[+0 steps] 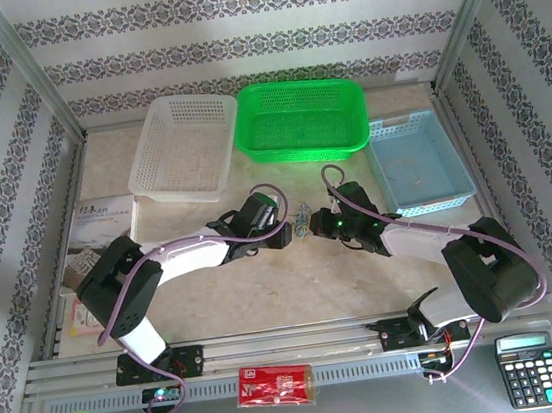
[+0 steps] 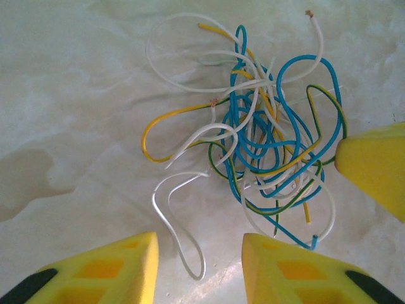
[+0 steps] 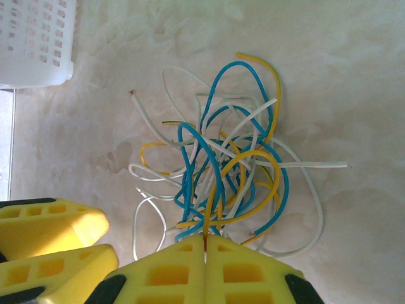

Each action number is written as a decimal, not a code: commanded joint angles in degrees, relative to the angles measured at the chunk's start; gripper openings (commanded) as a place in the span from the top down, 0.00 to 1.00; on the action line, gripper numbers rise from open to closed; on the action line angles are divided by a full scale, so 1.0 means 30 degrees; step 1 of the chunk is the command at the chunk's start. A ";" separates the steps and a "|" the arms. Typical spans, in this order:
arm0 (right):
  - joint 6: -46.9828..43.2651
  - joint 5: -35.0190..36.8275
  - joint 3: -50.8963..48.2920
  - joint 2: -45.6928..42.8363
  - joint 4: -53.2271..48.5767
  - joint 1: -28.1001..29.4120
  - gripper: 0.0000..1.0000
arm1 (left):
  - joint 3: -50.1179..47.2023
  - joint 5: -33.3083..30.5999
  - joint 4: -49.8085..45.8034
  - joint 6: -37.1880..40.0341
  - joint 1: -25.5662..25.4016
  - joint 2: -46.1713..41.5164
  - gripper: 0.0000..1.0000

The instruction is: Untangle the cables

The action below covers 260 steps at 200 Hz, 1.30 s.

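Left pincer (image 2: 199, 247) parted — right pincer (image 3: 205, 242) clamped tight.

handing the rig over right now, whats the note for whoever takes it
Left gripper: open, fingers either side of a white loop at the edge of the cables, nothing gripped.
Right gripper: shut on a few strands at the opposite edge of the pile.
Cables: one knotted pile of white, yellow, blue and green wires on the table, between the two grippers, in front of the green basket.
Done: nothing separated; no wire lies clear of the pile.
Left: the whole untangling.
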 commanded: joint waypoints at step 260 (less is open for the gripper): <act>-0.0064 0.0028 -0.0192 -0.0314 0.0240 -0.0166 0.89 | 0.1920 0.4371 -0.0170 -0.1557 -0.0324 -0.5184 1.00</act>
